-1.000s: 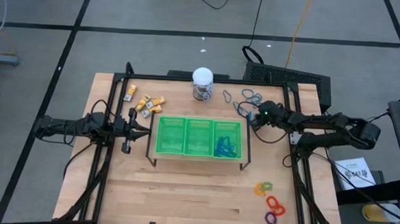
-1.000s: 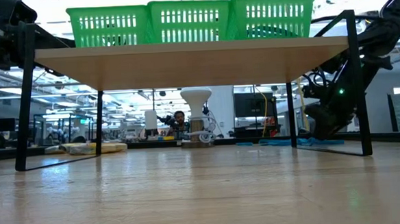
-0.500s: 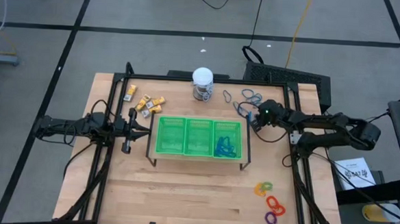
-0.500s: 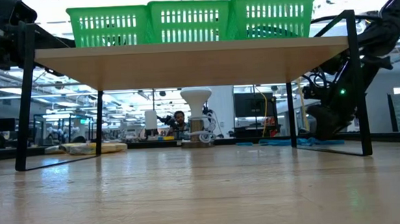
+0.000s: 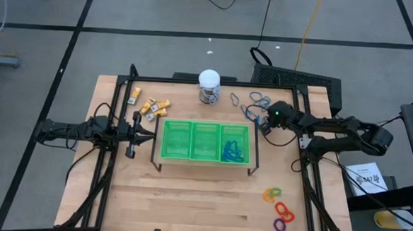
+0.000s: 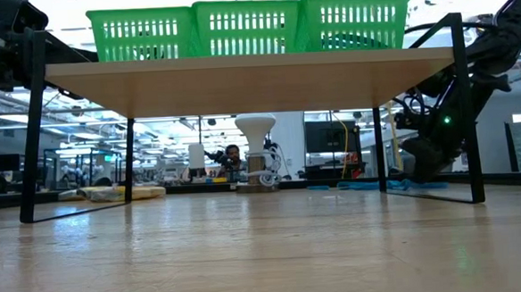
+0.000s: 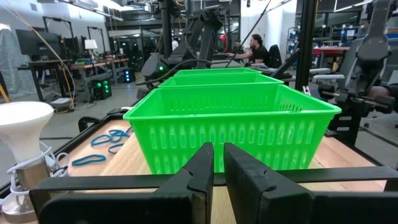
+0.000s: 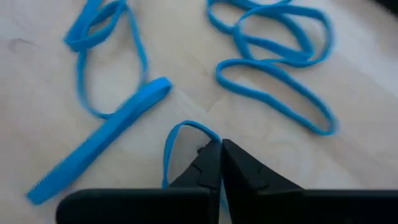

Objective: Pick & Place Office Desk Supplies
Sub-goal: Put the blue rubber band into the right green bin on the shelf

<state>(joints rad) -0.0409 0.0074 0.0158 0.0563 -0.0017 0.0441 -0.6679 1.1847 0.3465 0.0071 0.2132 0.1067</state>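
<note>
We've got the right gripper [image 8: 221, 149] down on the table near the back right corner, among the loose blue loops [image 8: 273, 62], since that pile feeds the tray [image 5: 205, 141] on its rack. Its fingers are clenched on one loop [image 8: 177, 140], pinching the band at its tip. The left gripper [image 7: 217, 165] waits closed and empty just off the tray's left end.

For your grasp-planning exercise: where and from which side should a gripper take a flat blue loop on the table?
Pinch one thin strand at a curved end, coming straight down. The blue loops lie flat on the table, so no side is free. The right gripper is shut on one loop's end this way.
</note>
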